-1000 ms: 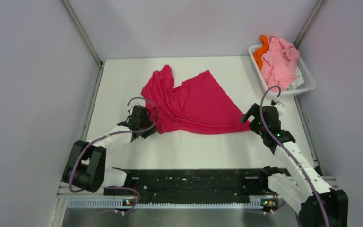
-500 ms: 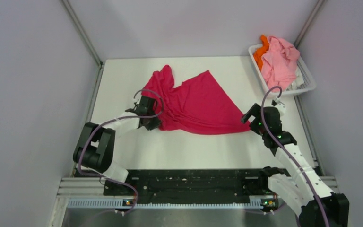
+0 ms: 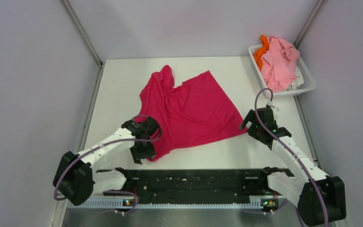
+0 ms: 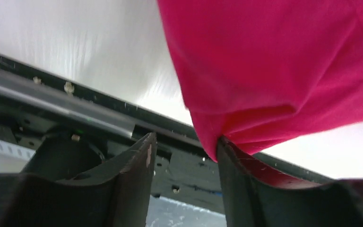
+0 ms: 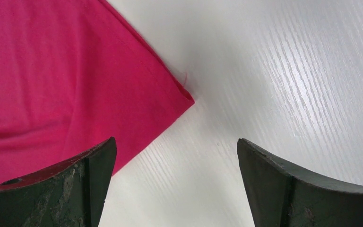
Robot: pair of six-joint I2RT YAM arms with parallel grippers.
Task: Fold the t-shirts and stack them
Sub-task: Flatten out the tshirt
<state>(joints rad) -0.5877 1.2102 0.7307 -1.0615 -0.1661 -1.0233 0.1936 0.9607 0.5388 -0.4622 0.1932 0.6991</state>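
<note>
The magenta-red t-shirt (image 3: 189,109) lies spread and creased on the white table. Its near-left corner is drawn toward the front edge. My left gripper (image 3: 144,151) is at that corner. In the left wrist view the jaws (image 4: 184,142) stand apart with an empty gap, and the shirt (image 4: 274,61) bunches against the tip of the right finger (image 4: 236,179). My right gripper (image 3: 248,124) is open at the shirt's right corner. In the right wrist view (image 5: 175,144) that corner (image 5: 52,71) lies ahead of the fingers, bare table between the jaws. A light pink t-shirt (image 3: 279,61) and an orange one (image 3: 263,47) are in the basket.
The white slatted basket (image 3: 307,85) stands at the far right corner of the table. The black base rail (image 3: 194,182) runs along the near edge, just below my left gripper. Grey walls close in the table on the left, the back and the right.
My left gripper has swung from the shirt's left edge toward the near edge, dragging that corner with it. The shirt's right corner has pulled in a little; my right gripper barely moved.
</note>
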